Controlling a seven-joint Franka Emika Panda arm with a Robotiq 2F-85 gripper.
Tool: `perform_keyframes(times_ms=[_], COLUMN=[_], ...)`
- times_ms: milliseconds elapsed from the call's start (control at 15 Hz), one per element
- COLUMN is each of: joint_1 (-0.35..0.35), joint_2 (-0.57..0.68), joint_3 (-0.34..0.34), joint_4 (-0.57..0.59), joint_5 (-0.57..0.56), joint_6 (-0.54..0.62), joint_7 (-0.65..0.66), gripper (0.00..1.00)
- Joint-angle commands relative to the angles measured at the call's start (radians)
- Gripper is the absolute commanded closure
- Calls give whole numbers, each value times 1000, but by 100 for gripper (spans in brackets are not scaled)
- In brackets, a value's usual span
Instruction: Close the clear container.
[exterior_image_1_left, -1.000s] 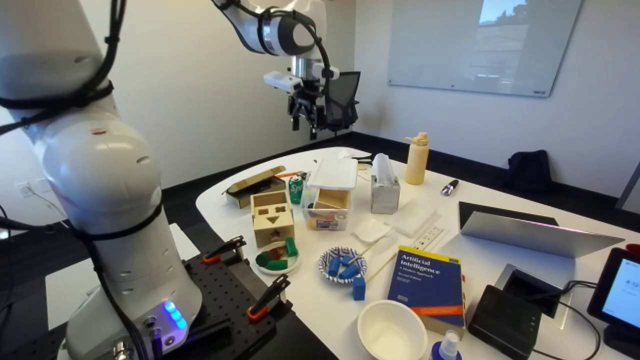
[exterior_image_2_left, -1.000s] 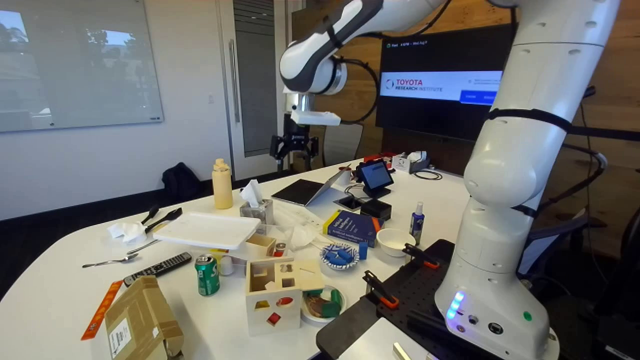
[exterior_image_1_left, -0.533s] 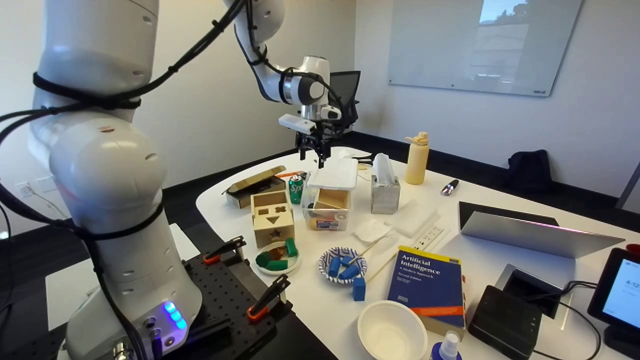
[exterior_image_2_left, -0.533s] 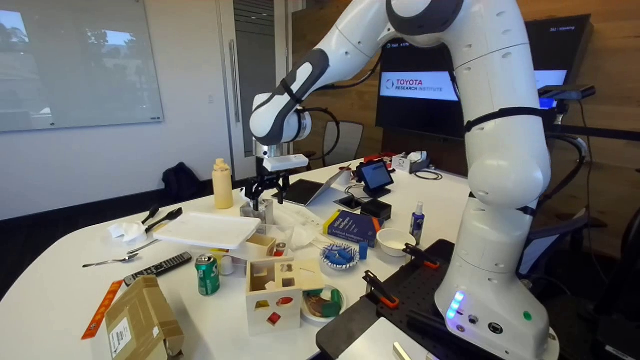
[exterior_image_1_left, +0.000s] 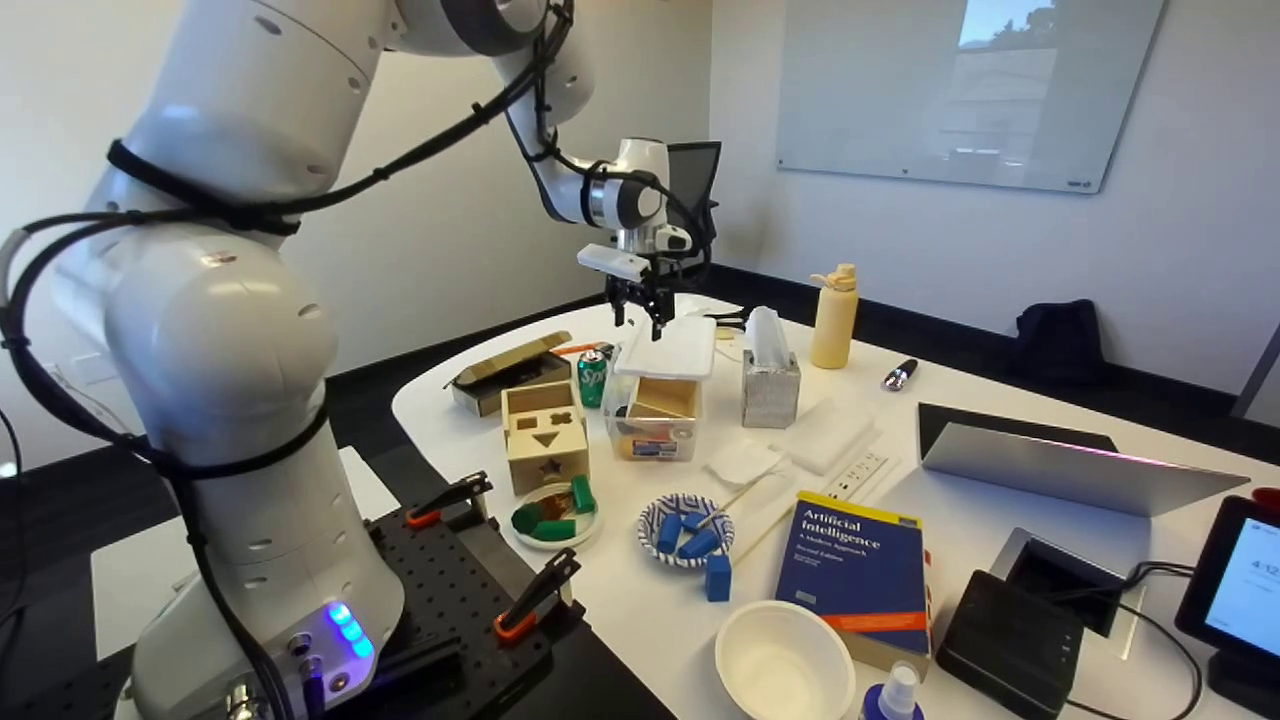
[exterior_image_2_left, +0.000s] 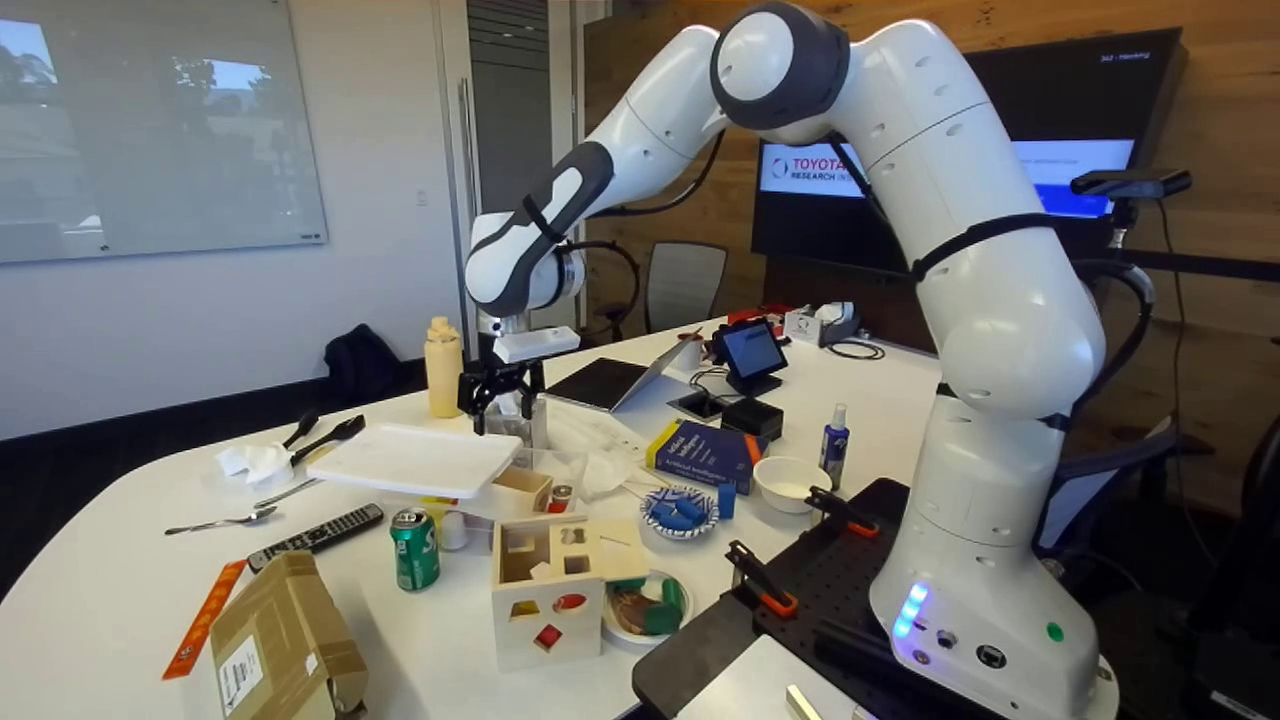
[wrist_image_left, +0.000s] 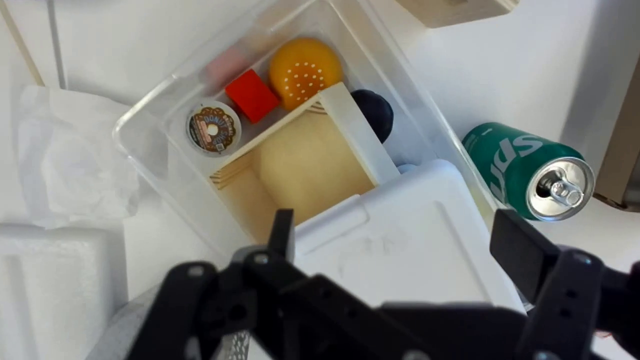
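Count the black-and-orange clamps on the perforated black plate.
2: one clamp toward the wooden shape-sorting box, another clamp toward the round white bowl. The robot's base may hide more.

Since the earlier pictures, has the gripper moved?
Yes. In an exterior view, the gripper has come down and shifted leftward in the picture, closer there to the bottle, which appears in the same spot throughout.

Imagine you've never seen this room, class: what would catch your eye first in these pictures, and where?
The big white robot arm dominates both exterior views, arching over the cluttered table. In the wrist view, the white lid shows between its open jaws, covering only part of the clear container. Colour comes next: a white-dotted orange toy bun inside the container, and a green Sprite can just outside it.
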Motion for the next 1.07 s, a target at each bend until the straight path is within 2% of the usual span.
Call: perform_keyframes(times_ms=[0,400,1000], joint_1=[17,33,49], joint_2=[103,234,318], joint_3=[-5,-18,-24], joint_4=[120,256,344], joint_5=[4,-9,-9], joint_6=[-36,-54,-36], joint_7=[-47,-69,-68], gripper=[0,0,0])
